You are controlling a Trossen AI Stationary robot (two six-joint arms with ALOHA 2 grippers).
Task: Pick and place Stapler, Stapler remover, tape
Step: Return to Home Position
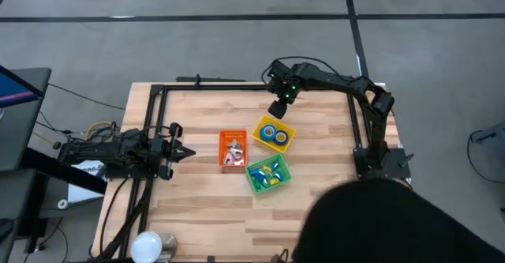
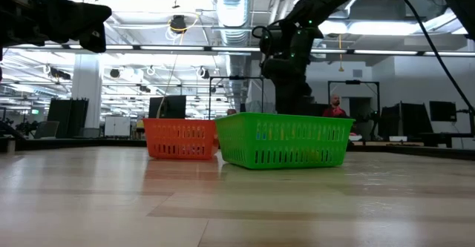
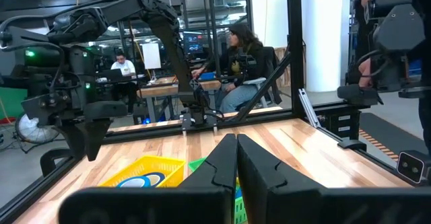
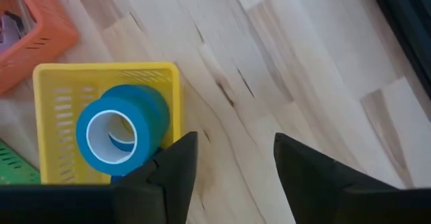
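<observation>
Fingers (image 4: pixel 174 165) of the right gripper (image 1: pixel 278 109) stand apart with nothing between them. The gripper hovers over the table (image 1: pixel 197 208) just beside the far edge of the yellow bin (image 1: pixel 290 130), where two rolls of blue tape (image 4: pixel 116 133) lie inside. Over at the table's left side the left gripper (image 1: pixel 186 151) is held up, pointing toward the bins, its fingers pressed together on nothing. No loose item shows on the wood, and the orange bin (image 1: pixel 221 148) and green bin (image 1: pixel 251 178) both hold small things. I judge the step in hand to be the reach for the blue tape. For that, the right arm needs to move over the yellow bin and come down to the tape. What lies in the orange and green bins is too small to name with confidence. A dark shape covers the table's near right corner in the high view, and in the low view the green bin hides the yellow one.
</observation>
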